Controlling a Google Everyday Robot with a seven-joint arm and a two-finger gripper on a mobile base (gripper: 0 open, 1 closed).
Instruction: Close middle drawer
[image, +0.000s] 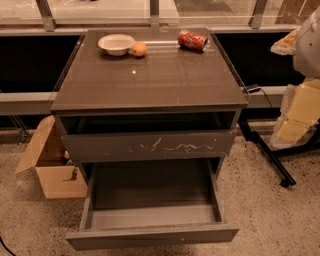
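**Cabinet with the middle drawer drawn out, gripper at the right edge**

A dark grey-brown cabinet (150, 80) is shown standing on a speckled floor (270, 220). The middle drawer (152, 212) is seen pulled far out toward the camera, so that its grey inner floor and thin side walls are exposed. Its plain front panel is nearest the viewer. Directly above it, a taller drawer front (150, 146) marked with white scratches is set slightly forward of the frame. An open cardboard box (50, 167) is placed on the floor at the cabinet's left. The gripper (300, 115) is located at the right edge, well apart from the middle drawer. It is parted. On the cabinet top, toward the back, a white bowl (116, 44) is touched by an orange (139, 48), and a red soda can (192, 40) is laid on its side.
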